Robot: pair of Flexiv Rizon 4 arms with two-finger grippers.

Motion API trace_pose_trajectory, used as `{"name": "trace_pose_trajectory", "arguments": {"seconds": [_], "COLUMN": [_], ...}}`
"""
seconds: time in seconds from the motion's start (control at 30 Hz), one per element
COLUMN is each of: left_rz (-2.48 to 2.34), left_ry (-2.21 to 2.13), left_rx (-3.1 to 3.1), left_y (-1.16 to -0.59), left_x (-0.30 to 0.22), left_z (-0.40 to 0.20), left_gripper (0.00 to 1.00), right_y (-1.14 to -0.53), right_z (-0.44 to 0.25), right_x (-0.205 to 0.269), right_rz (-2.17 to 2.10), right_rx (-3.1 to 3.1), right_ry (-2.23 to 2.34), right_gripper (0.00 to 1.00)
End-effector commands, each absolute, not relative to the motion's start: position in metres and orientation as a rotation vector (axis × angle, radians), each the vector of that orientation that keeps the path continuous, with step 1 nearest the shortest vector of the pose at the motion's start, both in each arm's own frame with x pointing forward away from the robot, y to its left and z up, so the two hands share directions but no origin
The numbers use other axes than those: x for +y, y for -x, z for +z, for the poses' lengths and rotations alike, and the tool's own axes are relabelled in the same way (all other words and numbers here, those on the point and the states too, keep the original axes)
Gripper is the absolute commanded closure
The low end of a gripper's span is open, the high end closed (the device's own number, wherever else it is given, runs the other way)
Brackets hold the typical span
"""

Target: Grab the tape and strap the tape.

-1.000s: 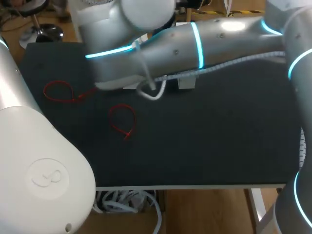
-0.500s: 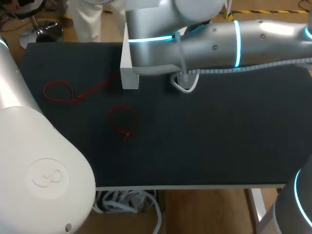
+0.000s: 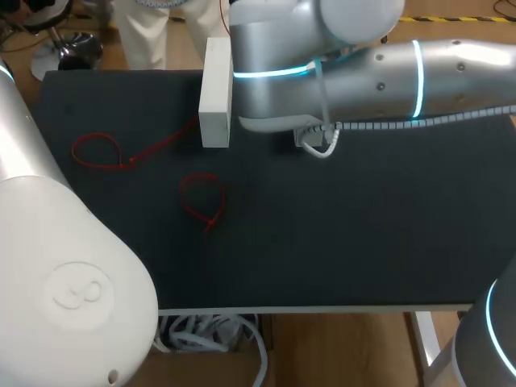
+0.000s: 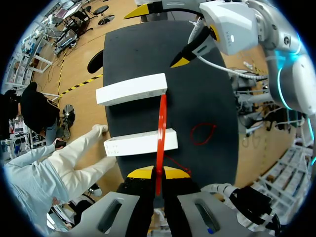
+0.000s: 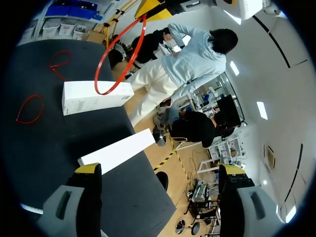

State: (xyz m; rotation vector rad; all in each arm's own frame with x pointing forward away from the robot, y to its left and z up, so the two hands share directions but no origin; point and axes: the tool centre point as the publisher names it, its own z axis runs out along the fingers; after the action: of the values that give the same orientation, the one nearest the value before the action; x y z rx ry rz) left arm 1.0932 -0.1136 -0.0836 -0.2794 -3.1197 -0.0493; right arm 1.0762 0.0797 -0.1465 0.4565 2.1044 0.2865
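Grab looks done: the left claw (image 4: 158,174) pinches the red tape (image 4: 161,128), already strapped into a loop, so the left claw should next open to let it go.

No text can be read; a round embossed emblem (image 3: 79,292) marks the left arm's casing (image 3: 48,234).

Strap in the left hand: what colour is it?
The strap is red, clearest in the left wrist view.
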Motion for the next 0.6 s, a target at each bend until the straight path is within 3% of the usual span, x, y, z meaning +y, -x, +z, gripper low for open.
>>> {"name": "trace_pose_trajectory", "arguments": {"seconds": [0.03, 0.33, 0.6], "left_rz": [-0.056, -0.061, -0.174], "left_ry": [0.278, 0.278, -0.009], "left_rx": [-3.116, -3.125, -3.159], "left_y": [-1.094, -1.094, -1.092], "left_x": [-0.114, -0.112, -0.061], "left_z": [-0.082, -0.082, -0.091], "left_gripper": [1.0, 1.0, 1.0], "right_y": [-1.076, -1.076, -1.076], "right_z": [-0.145, -0.145, -0.145], "right_x": [0.078, 0.078, 0.078], "right_rz": [0.289, 0.289, 0.289], "right_rx": [2.111, 2.111, 2.111], "right_ry": [-0.453, -0.453, -0.453], "right_gripper": [0.0, 0.0, 0.0]}}
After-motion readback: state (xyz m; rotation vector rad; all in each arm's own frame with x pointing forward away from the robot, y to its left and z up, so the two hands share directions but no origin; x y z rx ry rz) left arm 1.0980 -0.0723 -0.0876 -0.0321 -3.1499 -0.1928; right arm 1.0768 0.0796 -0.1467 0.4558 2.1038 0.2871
